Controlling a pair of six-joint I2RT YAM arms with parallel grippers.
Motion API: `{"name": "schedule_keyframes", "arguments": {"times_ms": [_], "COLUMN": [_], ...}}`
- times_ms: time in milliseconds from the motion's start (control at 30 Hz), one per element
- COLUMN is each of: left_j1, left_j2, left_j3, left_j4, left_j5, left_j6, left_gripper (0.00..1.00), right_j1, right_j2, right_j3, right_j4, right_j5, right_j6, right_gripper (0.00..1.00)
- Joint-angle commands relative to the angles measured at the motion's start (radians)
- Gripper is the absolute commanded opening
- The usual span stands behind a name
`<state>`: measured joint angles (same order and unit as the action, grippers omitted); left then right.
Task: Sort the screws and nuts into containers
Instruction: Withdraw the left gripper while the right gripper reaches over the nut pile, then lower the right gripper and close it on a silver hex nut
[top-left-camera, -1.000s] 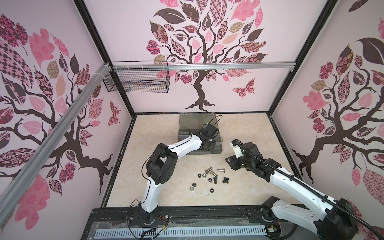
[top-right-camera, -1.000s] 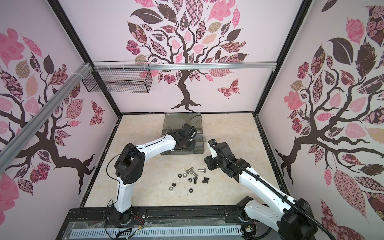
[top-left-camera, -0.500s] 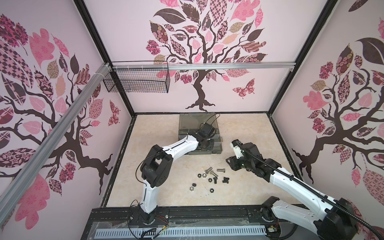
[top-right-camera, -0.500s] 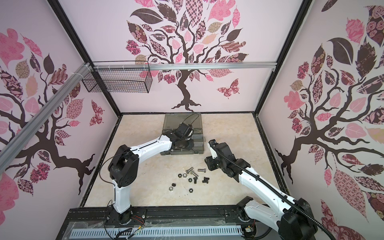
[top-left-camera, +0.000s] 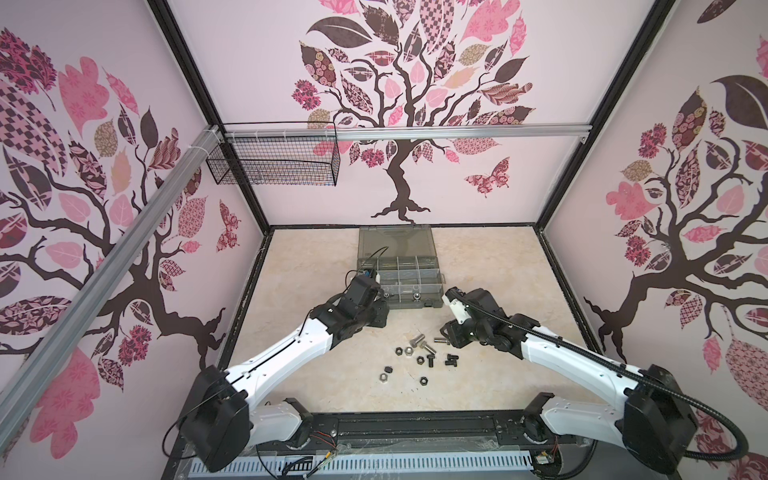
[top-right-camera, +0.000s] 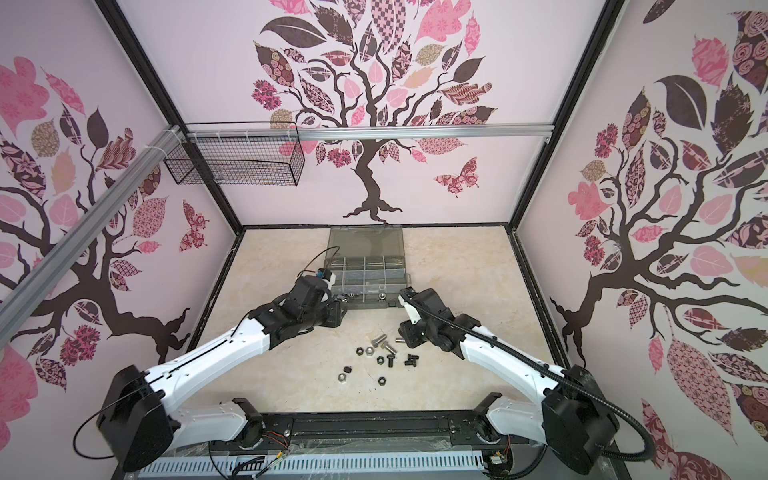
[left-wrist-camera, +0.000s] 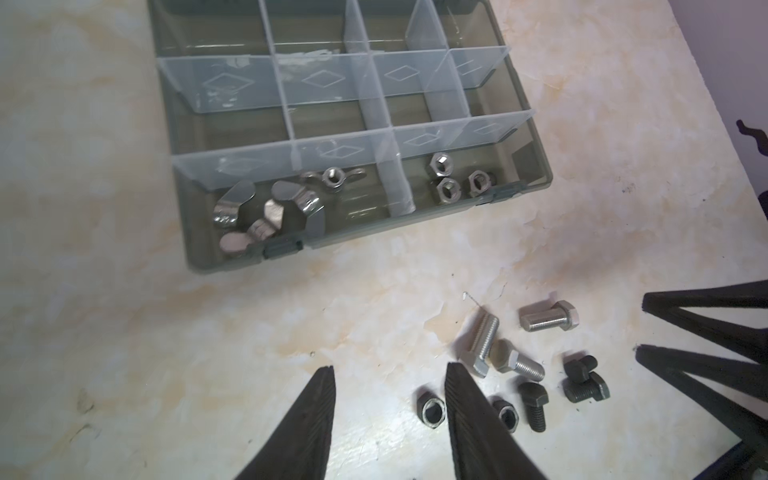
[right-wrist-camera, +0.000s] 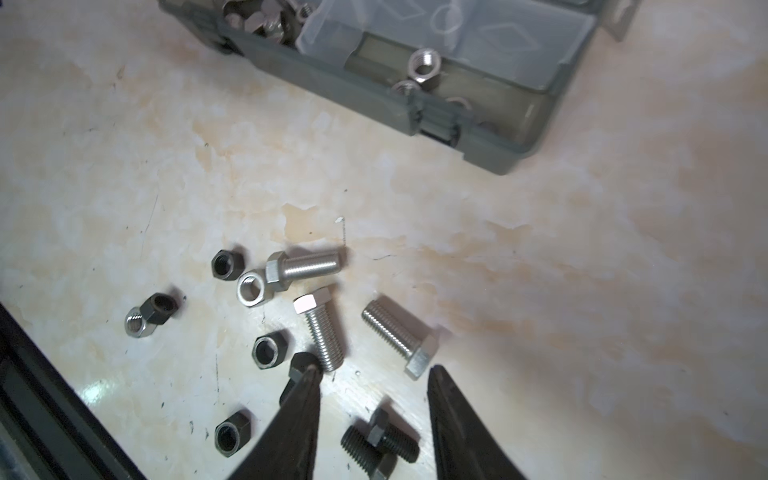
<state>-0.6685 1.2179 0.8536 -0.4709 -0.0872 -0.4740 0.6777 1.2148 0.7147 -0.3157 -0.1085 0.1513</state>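
My top views look down from high over the whole table (top-left-camera: 311, 270); my wrist cameras sit close above it, both showing the case (left-wrist-camera: 374, 231) front and bolts (right-wrist-camera: 320, 332).

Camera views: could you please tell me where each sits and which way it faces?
Both top views: high at the front, looking down at the table, case and screws; left arm and right arm show.
Left wrist: on the left arm, facing the case past its open jaws.
Right wrist: on the right arm, facing the screws past its open jaws.
Shared: both wrist views show the case's nuts and the screws.
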Motion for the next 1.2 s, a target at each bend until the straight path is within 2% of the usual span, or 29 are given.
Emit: {"name": "schedule_keyframes", "arguments": {"times_ms": [0, 200, 367, 500, 1167], "left_j1": [0.009, 0.016, 0.017, 0.018, 0.018], "left_j2": [-0.113, -0.319, -0.415, -0.442, -0.480], "left_j3": [-0.101, -0.230, -0.285, -0.308, -0.326], "left_j4": [-0.043, -0.052, -0.091, -0.106, -0.115], "left_j5": [-0.053, -0.071, -0.086, -0.082, -0.045], "left_j6": [-0.061, -0.131, -0.158, -0.164, -0.191], "left_gripper": [0.48, 0.49, 0.50, 0.50, 0.50], "right_j1": [0.067, 0.193, 0.244, 0.282, 0.287], "right_j2": [0.061, 0.187, 0.274, 0.343, 0.530], "right_j3": [0.054, 0.084, 0.141, 0.175, 0.289], "right_j4": [0.028, 0.072, 0.054, 0.055, -0.005], "right_j5": [-0.010, -0.015, -0.007, 0.004, 0.121], "right_j6": [-0.006, 0.015, 0.005, -0.003, -0.076], "right_gripper": [0.45, 0.45, 0.45, 0.46, 0.45]}}
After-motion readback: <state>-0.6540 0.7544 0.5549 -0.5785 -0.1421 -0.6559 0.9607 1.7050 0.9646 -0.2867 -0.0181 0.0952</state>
